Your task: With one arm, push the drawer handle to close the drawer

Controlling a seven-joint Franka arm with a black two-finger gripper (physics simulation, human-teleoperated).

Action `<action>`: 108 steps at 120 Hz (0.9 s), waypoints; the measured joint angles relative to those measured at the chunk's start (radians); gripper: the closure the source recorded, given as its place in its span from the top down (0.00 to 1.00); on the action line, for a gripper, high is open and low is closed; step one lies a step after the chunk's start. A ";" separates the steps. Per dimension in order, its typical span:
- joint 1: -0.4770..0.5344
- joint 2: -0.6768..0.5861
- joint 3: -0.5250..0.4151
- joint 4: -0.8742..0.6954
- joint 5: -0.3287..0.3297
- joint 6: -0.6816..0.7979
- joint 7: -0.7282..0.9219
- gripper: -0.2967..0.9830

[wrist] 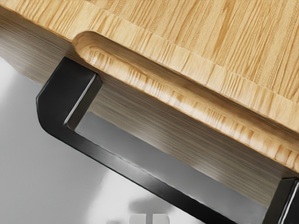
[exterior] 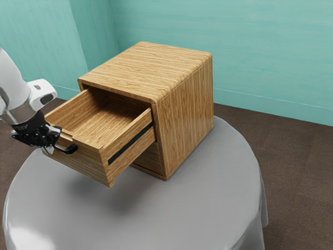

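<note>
Clenched, its two tips drawn together, my black two-finger claw (exterior: 50, 150) sits at the outer side of the handle, by the end towards the exterior view's left. Whether it touches the bar I cannot tell; the wrist view puts the tips just off the bar's outer edge, with nothing between them.

Next to the right comes my landmark, the black squared-off bar handle (exterior: 66, 150), fixed across the front of the drawer. The pale wood-grained, open-topped drawer (exterior: 87, 167) lies directly behind the handle and stands well out, with a dark runner (exterior: 130, 145) along its side. Further right, behind the handle and drawer, is the boxy wood-grained cabinet (exterior: 187, 112) with rounded edges. Below the handle and reaching past it to the right spreads the round table in a grey cloth (exterior: 223, 187).

I judge the step in hand to be lining up for the push, with the closing all to do. My next move calls for firm contact on the handle, then a steady drive straight along the runner towards the cabinet. Pushing off-centre, I might slip past the handle's end or skew the drawer.
</note>
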 joint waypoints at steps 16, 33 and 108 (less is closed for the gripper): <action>0.001 0.049 0.000 0.003 -0.002 0.047 0.027 0.16; 0.002 0.092 -0.004 0.015 0.000 0.082 0.050 0.16; -0.002 0.327 -0.041 0.192 0.014 0.168 0.135 0.15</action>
